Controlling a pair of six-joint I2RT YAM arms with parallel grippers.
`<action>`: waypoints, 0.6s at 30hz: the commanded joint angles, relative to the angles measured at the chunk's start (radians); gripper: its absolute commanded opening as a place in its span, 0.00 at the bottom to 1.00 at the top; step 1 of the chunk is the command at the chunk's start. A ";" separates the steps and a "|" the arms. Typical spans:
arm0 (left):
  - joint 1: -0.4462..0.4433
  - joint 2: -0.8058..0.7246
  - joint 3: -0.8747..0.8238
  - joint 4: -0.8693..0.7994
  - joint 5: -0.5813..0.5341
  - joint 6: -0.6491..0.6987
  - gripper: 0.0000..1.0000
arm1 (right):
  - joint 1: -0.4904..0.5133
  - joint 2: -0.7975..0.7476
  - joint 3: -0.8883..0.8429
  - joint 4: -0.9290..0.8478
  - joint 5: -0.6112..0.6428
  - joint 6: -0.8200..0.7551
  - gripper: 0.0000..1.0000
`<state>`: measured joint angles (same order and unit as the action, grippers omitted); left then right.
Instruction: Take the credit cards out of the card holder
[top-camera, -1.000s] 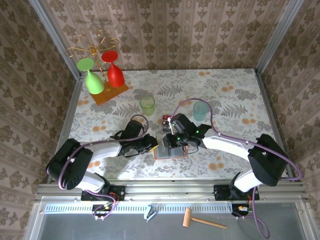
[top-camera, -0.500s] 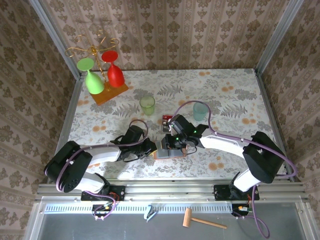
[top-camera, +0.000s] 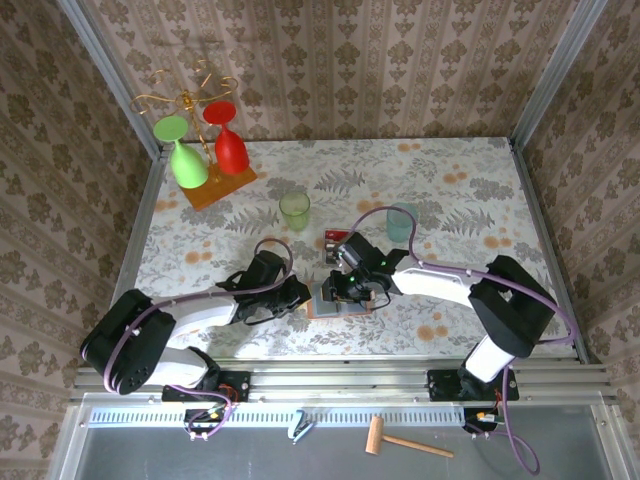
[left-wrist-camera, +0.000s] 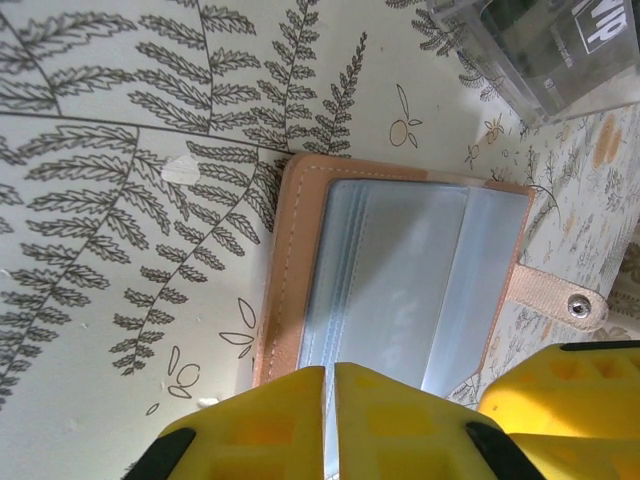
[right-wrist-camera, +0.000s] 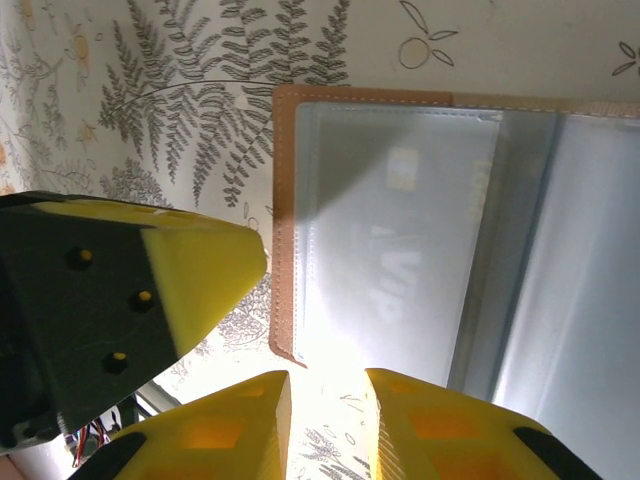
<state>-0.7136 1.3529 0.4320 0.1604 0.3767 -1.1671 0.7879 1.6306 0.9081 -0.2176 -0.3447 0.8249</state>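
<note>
Lying open, flat, at near middle of table (top-camera: 480, 180): card holder (top-camera: 345, 310), pink rim, see-through pockets. One credit card (right-wrist-camera: 400, 250) seen tucked inside pocket. Red card (top-camera: 333, 238) seen just beyond, on far side.

Left gripper (left-wrist-camera: 330, 385): fingers pressed nearly together at holder's left edge; hold not clear. Right gripper (right-wrist-camera: 327, 385): parted a little, nothing held.

Card judged thin, stiff, light, slippery. Best pinched at pocket's open end and slid out flat, with soft holder pinned down.

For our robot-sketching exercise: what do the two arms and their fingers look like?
Both the left arm and right arm have white links with black joints. A purple cable loops along each. The fingers are blocky yellow with square dimples, on black mounts.
</note>
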 joint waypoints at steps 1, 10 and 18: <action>0.005 0.025 -0.015 0.004 0.000 0.017 0.11 | -0.013 0.020 0.021 0.013 -0.028 0.029 0.26; 0.014 0.046 -0.021 0.014 0.010 0.019 0.11 | -0.034 0.051 0.026 0.008 -0.048 0.028 0.26; 0.020 0.046 -0.029 0.011 0.011 0.018 0.11 | -0.041 0.094 0.037 0.020 -0.075 0.020 0.27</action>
<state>-0.6991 1.3926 0.4191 0.1703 0.3813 -1.1667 0.7521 1.7020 0.9173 -0.2066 -0.3908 0.8413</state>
